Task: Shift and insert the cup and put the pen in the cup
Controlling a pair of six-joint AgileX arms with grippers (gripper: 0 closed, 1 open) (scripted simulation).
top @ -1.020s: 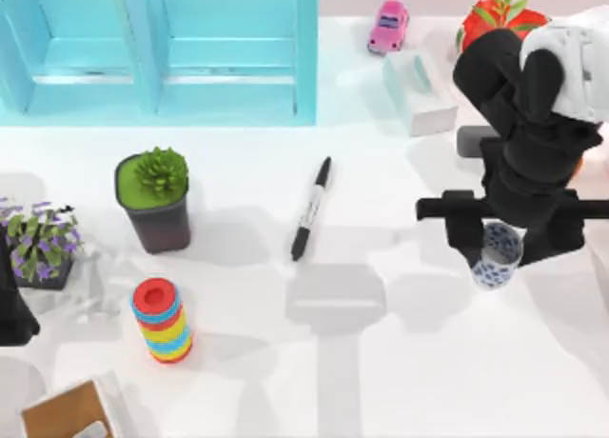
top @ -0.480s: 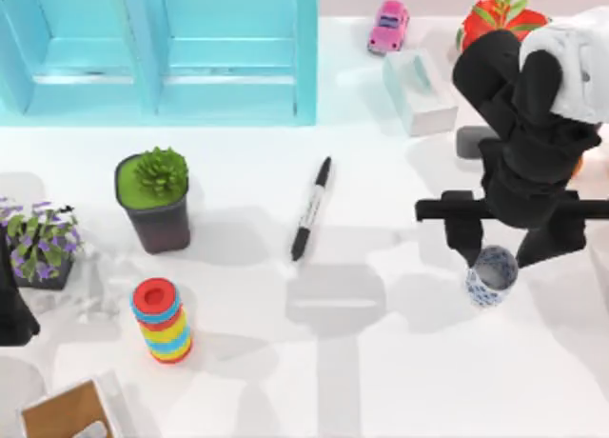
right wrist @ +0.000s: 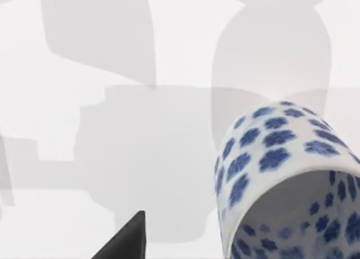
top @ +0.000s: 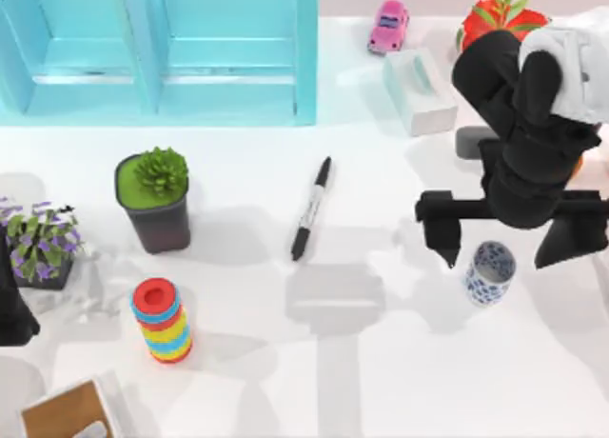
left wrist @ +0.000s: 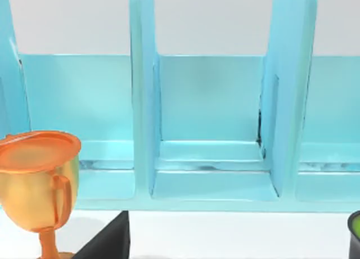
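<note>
right gripper (top: 512, 236) hangs over the cup (top: 490, 272) with its two dark fingers spread wide to either side, clear of the rim, so the cup is let go and rests on its own on the white table (top: 381, 362). that spread suits a release: the fingers sit well outside the cup wall, which would let the arm lift off without knocking it. the cup stands upright with its mouth open to the top, well to the right of the pen (top: 311, 208) and a bit nearer the front edge, which leaves it ready to receive the pen. it is a small round white cup covered in blue flower prints inside and out, as the right wrist view shows close up (right wrist: 287, 180); a dark fingertip corner sits beside it there, though whether it touches is hard to say. the pen lies flat, black with a pale middle band, untouched. left arm is parked far to the left of the pen, at the table's edge.
</note>
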